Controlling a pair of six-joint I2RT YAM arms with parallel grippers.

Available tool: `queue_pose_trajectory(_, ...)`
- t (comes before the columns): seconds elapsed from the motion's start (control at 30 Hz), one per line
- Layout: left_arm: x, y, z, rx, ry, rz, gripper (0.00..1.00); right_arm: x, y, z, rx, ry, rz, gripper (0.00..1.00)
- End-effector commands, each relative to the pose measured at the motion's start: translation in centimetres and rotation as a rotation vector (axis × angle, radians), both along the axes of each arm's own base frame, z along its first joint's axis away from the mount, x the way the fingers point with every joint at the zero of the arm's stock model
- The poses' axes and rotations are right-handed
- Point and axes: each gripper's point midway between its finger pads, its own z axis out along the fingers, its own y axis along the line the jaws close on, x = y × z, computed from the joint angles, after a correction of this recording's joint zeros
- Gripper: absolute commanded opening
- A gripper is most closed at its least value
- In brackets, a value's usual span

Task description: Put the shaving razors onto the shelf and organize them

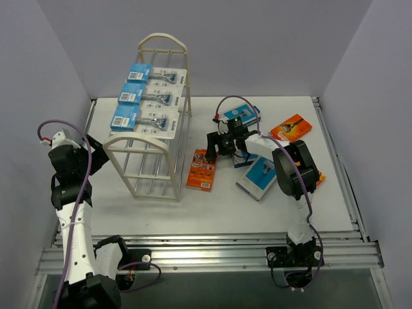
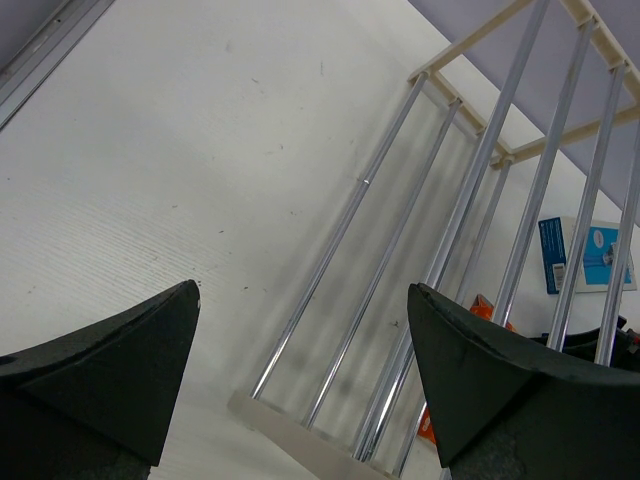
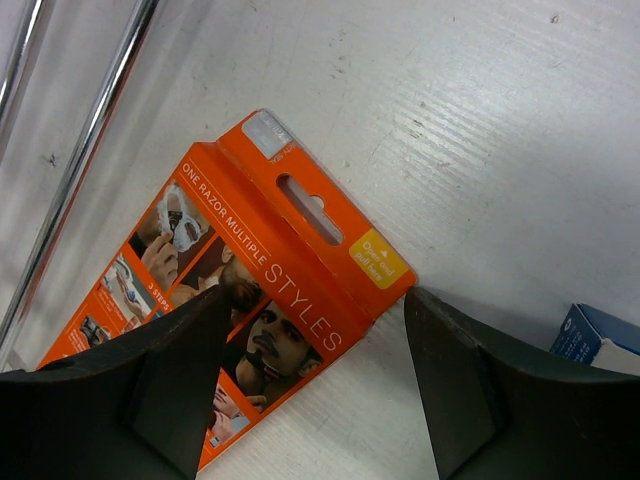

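Box (image 1: 201,169) flat on counter (image 1: 193,212) just under right end effector (image 1: 214,145); shelf (image 1: 136,136) to its left, three packs (image 1: 149,98) on top tier; more packs (image 1: 257,178) to its right.

The left gripper (image 2: 300,300) hangs tilted downward with its jaws spread wide, its arm folded upright behind it. The right gripper (image 3: 315,310) points downward at the end of a far-outstretched arm, its jaws standing apart.

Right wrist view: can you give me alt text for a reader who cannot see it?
An orange razor box lies flat on the white table, with the dark fingers of the right end effector spread open over it. Chrome shelf rods cross the upper left corner; a blue-and-white box shows its corner at the right edge.
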Motion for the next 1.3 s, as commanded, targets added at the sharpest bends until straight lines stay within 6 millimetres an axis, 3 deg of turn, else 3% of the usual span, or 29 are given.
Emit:
queue_pose_trajectory(0.0, 0.3, -0.3, 0.9, 0.015, -0.030, -0.023, 0.94, -0.5, -0.6, -0.4, -0.072, -0.021, 0.006, 0.66)
queue_pose_trajectory(0.17, 0.3, -0.3, 0.9, 0.013, -0.030, -0.026, 0.94, 0.3, -1.0, 1.0, -0.105, -0.072, -0.021, 0.66)
queue_pose_trajectory(0.37, 0.3, -0.4, 1.0, 0.012, -0.034, -0.027, 0.94, 1.3, -0.1, 3.8, -0.074, -0.136, -0.009, 0.66)
queue_pose_trajectory(0.5, 0.3, -0.4, 0.9, 0.010, -0.031, -0.028, 0.94, 1.0, 1.1, 3.8, -0.058, -0.138, 0.042, 0.66)
queue_pose_trajectory(0.77, 0.3, -0.5, 0.9, 0.008, -0.033, -0.030, 0.94, -1.4, 4.3, 0.9, -0.078, -0.082, 0.166, 0.61)
queue_pose_trajectory(1.1, 0.4, -0.6, 0.9, 0.004, -0.036, -0.038, 0.94, -1.9, 2.7, -2.2, -0.189, -0.044, 0.152, 0.58)
queue_pose_trajectory(1.27, 0.4, -0.6, 0.9, 0.003, -0.036, -0.040, 0.94, -2.4, 1.8, -3.3, -0.223, -0.021, 0.158, 0.36)
